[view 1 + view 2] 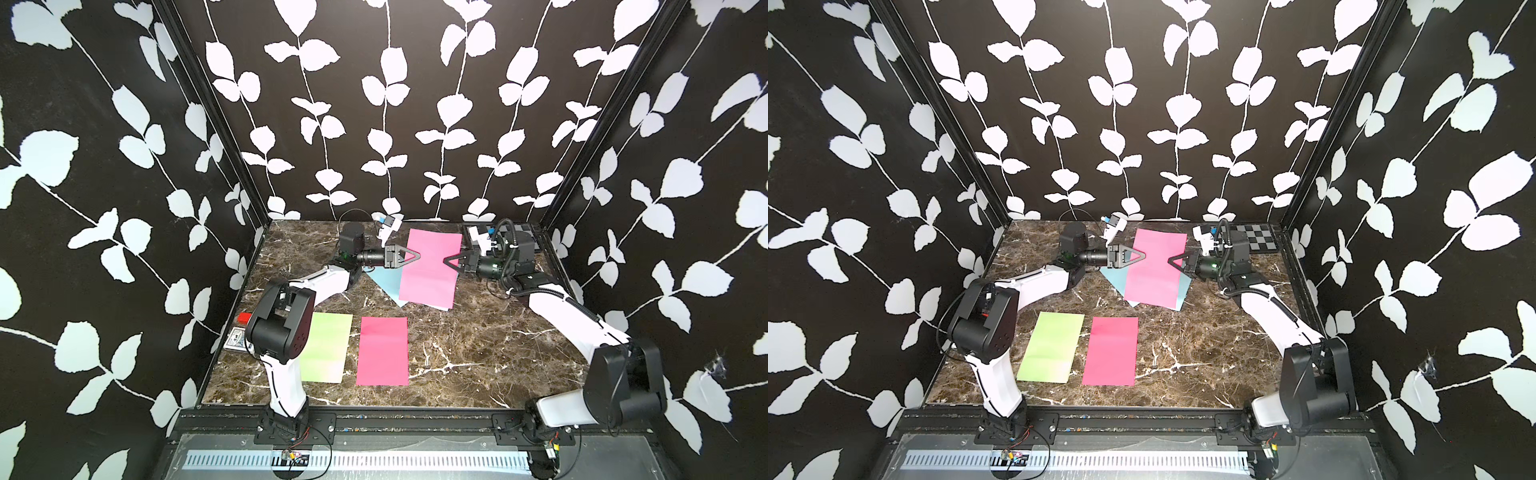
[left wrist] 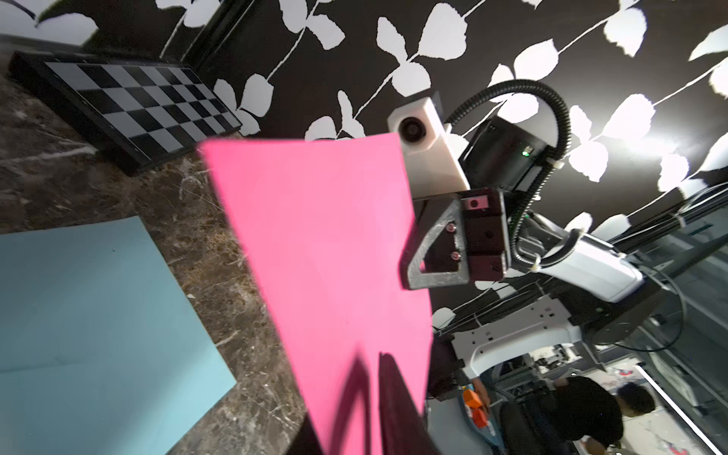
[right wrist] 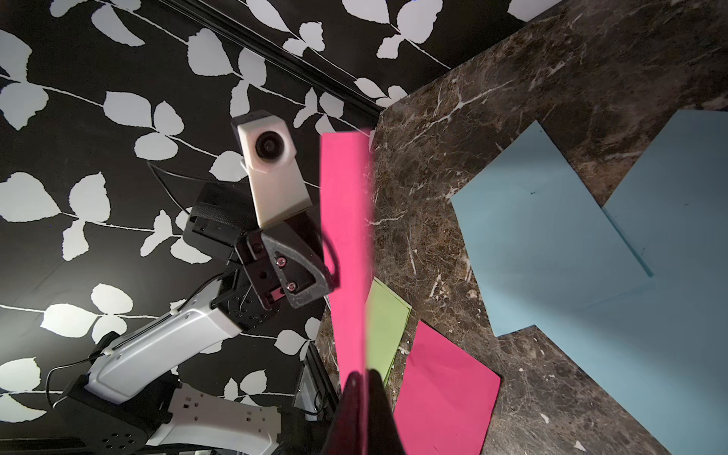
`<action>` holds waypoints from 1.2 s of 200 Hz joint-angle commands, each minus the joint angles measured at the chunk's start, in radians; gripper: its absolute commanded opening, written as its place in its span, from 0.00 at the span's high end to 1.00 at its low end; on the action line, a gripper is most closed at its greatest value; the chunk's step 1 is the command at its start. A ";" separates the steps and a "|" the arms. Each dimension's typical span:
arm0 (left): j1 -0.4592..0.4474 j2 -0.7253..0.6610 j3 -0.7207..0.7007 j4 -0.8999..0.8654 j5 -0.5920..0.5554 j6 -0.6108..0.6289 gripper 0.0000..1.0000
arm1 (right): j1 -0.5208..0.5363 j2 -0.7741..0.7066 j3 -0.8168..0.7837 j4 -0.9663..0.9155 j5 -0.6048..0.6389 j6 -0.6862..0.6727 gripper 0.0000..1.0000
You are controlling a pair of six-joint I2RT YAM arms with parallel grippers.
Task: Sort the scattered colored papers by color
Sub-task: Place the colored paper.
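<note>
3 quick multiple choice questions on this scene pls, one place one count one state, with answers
1. The light green paper sheet lies: A beside the flat hot pink paper sheet; B on the floor; C in a drawer.
2. Hot pink sheets in view: A one; B two; C four.
3. The right gripper is: A open; B shut on a pen; C shut on the raised hot pink paper sheet.
Answers: 1 A, side by side on the marble-look table; 2 B, one flat, one raised; 3 C, its jaws pinch that sheet's edge.
</note>
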 commanded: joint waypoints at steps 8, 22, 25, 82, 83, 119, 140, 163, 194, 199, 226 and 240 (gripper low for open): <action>0.023 0.007 0.023 0.030 -0.008 -0.014 0.63 | 0.009 -0.036 -0.034 0.030 -0.015 0.006 1.00; 0.040 0.006 0.012 0.035 -0.027 -0.023 0.60 | 0.011 -0.050 -0.033 0.017 -0.009 0.003 1.00; 0.045 0.006 0.008 0.037 -0.032 -0.025 0.59 | 0.013 -0.053 -0.032 0.014 -0.007 0.001 1.00; 0.159 -0.072 -0.103 0.008 -0.175 -0.008 0.53 | 0.079 -0.092 -0.039 -0.035 0.072 0.015 1.00; 0.161 -0.075 -0.106 0.005 -0.179 -0.006 0.53 | 0.083 -0.091 -0.039 -0.035 0.074 0.016 1.00; 0.196 -0.198 -0.170 -0.141 -0.314 0.103 0.52 | 0.213 -0.073 -0.077 0.050 0.160 0.104 1.00; 0.198 -0.294 -0.188 -0.275 -0.409 0.208 0.51 | 0.303 -0.046 -0.116 0.139 0.222 0.176 1.00; 0.198 -0.374 -0.203 -0.382 -0.482 0.287 0.49 | 0.398 -0.002 -0.149 0.241 0.276 0.254 1.00; 0.200 -0.438 -0.239 -0.422 -0.550 0.324 0.46 | 0.497 0.074 -0.168 0.355 0.342 0.346 1.00; 0.201 -0.443 -0.249 -0.422 -0.556 0.325 0.45 | 0.509 0.088 -0.174 0.384 0.348 0.367 1.00; 0.204 -0.458 -0.276 -0.415 -0.561 0.327 0.40 | 0.548 0.155 -0.234 0.543 0.379 0.482 1.00; 0.205 -0.456 -0.280 -0.421 -0.562 0.331 0.39 | 0.559 0.175 -0.286 0.641 0.404 0.547 1.00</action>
